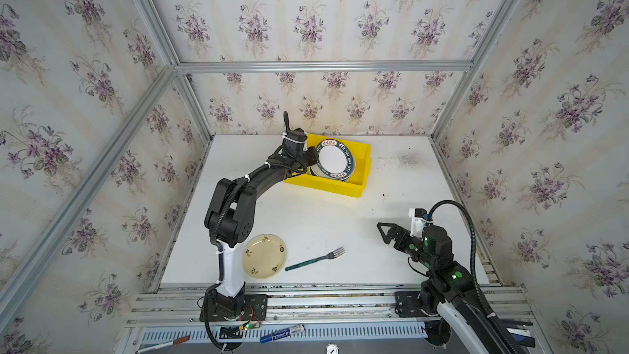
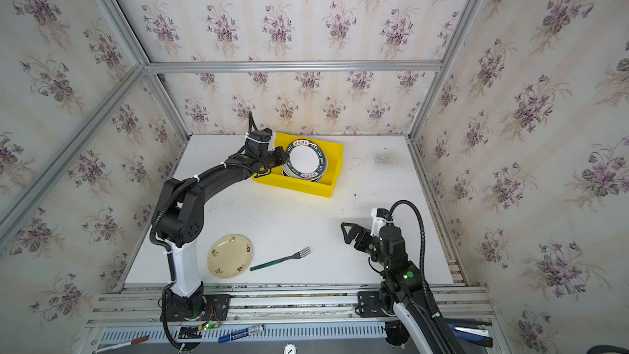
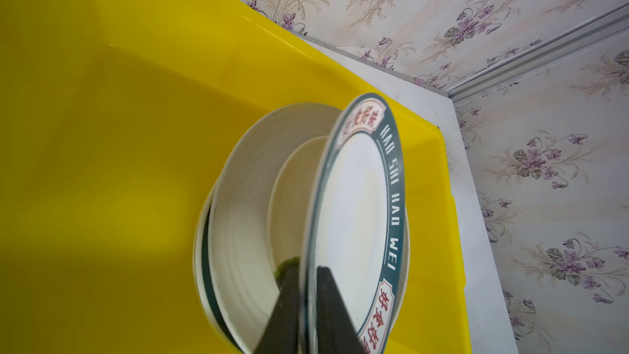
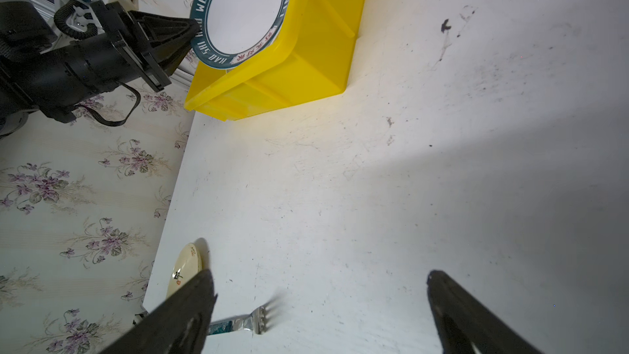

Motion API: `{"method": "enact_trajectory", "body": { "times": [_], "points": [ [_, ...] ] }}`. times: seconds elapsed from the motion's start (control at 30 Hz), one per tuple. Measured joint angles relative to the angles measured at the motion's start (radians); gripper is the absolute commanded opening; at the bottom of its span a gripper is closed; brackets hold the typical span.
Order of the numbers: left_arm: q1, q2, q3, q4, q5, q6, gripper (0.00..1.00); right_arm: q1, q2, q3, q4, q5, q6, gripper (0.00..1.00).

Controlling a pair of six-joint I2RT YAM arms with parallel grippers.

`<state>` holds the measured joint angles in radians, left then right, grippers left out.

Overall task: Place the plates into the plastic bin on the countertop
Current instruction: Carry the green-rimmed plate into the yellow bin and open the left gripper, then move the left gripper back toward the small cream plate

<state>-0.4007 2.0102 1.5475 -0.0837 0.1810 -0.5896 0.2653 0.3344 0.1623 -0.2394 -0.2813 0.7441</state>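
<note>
The yellow plastic bin (image 1: pixel 340 189) (image 2: pixel 308 188) (image 3: pixel 119 131) (image 4: pixel 306 63) stands at the back of the countertop (image 1: pixel 306 219). It holds a stack of plates (image 3: pixel 245 216). A white plate with a dark teal rim (image 1: pixel 335 158) (image 2: pixel 304 161) (image 3: pixel 357 199) (image 4: pixel 243 11) leans tilted on the stack. My left gripper (image 1: pixel 311 161) (image 2: pixel 284 158) (image 3: pixel 306 269) has a finger close on either side of that plate's rim; a grip does not show. A cream plate (image 1: pixel 264 256) (image 2: pixel 229 256) (image 4: pixel 183 270) lies front left. My right gripper (image 1: pixel 383 229) (image 2: pixel 347 229) (image 4: pixel 320 274) hovers wide open and empty at front right.
A teal-handled fork (image 1: pixel 315 259) (image 2: pixel 280 259) (image 4: pixel 252 321) lies beside the cream plate. The left arm's base stands close to that plate. A blue marker (image 1: pixel 282 332) and a red-capped pen (image 1: pixel 166 343) lie on the front rail. Floral walls enclose three sides.
</note>
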Motion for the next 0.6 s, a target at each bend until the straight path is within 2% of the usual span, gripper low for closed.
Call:
{"method": "enact_trajectory", "body": {
  "times": [0.13, 0.17, 0.4, 0.6],
  "points": [
    [-0.025, -0.032, 0.003, -0.013, -0.026, 0.051, 0.86, 0.000, 0.001, 0.000, 0.000, -0.002, -0.004, 0.99],
    [-0.032, -0.048, -0.001, -0.015, -0.036, 0.066, 0.99, 0.000, 0.001, 0.000, 0.000, -0.002, -0.005, 0.99],
    [-0.045, -0.207, -0.101, -0.016, -0.121, 0.137, 1.00, 0.000, 0.008, 0.000, 0.000, -0.003, -0.004, 0.99],
    [-0.049, -0.480, -0.344, -0.068, -0.233, 0.141, 1.00, 0.000, 0.023, 0.021, 0.003, -0.017, -0.005, 0.99]
  ]
}}
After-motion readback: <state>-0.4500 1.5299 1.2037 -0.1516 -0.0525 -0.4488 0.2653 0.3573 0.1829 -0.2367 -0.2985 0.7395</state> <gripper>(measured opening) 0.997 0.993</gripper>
